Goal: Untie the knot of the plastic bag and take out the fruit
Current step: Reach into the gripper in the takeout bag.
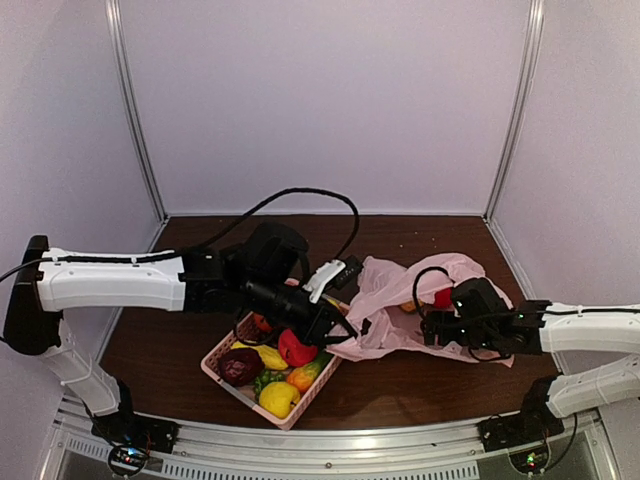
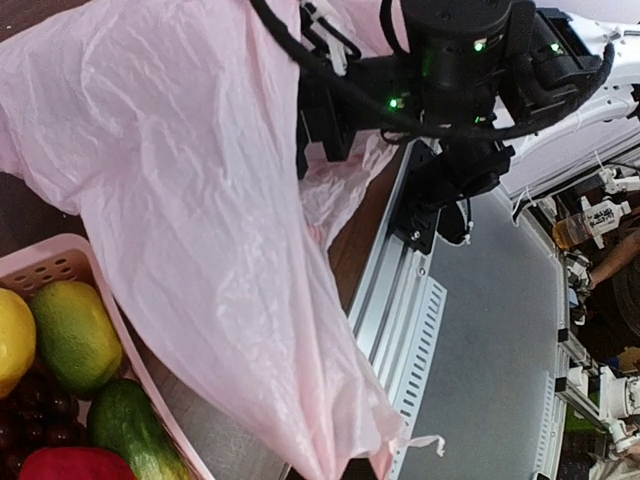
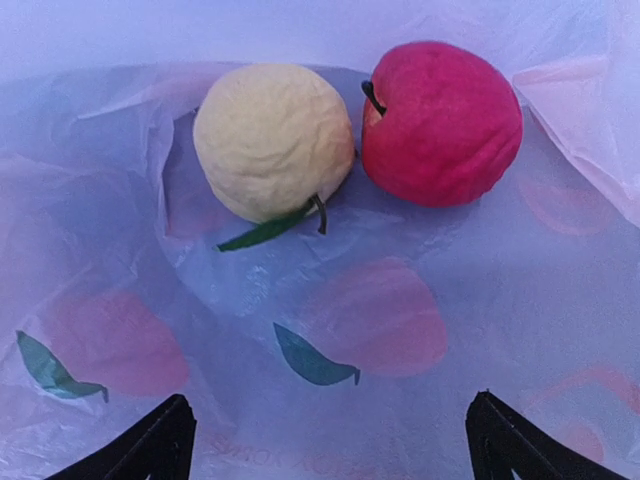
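Dark brown tabletop (image 1: 420, 385), pale walls on three sides. Thin, translucent pink plastic bag with peach-and-leaf print (image 1: 385, 290) lies crumpled right of centre, just beside a pink latticed plastic basket (image 2: 55, 258) near the front edge. Basket holds a yellow lemon (image 1: 279, 398), an orange (image 1: 302, 378), a dark maroon fruit (image 1: 240, 366) and others. Left gripper (image 1: 338, 328) hangs over the basket's far right corner, jaws clamped together. Top view shows the bag's left edge drawn up to it, pinched there as far as can be seen. Right gripper (image 3: 328, 400) sits inside the bag's mouth, fingers spread wide, grasping nothing. Ahead of it, resting on the film: a round pale yellow fruit with a leaf (image 3: 272, 140) and a round red apple (image 3: 442, 120), side by side and touching.
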{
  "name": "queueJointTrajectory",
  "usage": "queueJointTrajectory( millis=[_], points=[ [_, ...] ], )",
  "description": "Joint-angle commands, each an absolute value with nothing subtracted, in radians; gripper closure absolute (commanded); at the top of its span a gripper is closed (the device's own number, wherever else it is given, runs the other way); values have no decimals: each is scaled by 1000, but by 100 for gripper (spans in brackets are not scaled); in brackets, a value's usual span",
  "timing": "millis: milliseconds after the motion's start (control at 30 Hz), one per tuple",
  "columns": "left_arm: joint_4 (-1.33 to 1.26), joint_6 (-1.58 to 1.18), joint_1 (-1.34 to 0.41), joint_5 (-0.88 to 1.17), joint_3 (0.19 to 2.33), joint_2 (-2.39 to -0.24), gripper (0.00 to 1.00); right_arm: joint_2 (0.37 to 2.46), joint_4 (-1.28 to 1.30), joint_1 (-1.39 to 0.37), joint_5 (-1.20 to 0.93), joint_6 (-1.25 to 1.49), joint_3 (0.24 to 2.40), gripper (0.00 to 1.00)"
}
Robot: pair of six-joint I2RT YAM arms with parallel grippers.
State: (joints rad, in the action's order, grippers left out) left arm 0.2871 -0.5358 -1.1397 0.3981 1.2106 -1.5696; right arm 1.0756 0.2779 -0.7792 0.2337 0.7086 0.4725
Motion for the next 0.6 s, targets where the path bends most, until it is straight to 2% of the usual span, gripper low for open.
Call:
queueJointTrajectory(
  millis=[0, 267, 567],
  points=[
    [281, -551, -1137, 460, 1175, -1577, 100, 1079, 184, -776, 307, 684, 528, 4],
    [282, -555, -1140, 503, 1143, -1567, 100, 1210, 67, -774, 388, 614, 622, 3],
    [281, -549, -1155, 567, 1094, -1549, 100, 1475, 24, -759, 436, 577, 777, 1]
  ],
)
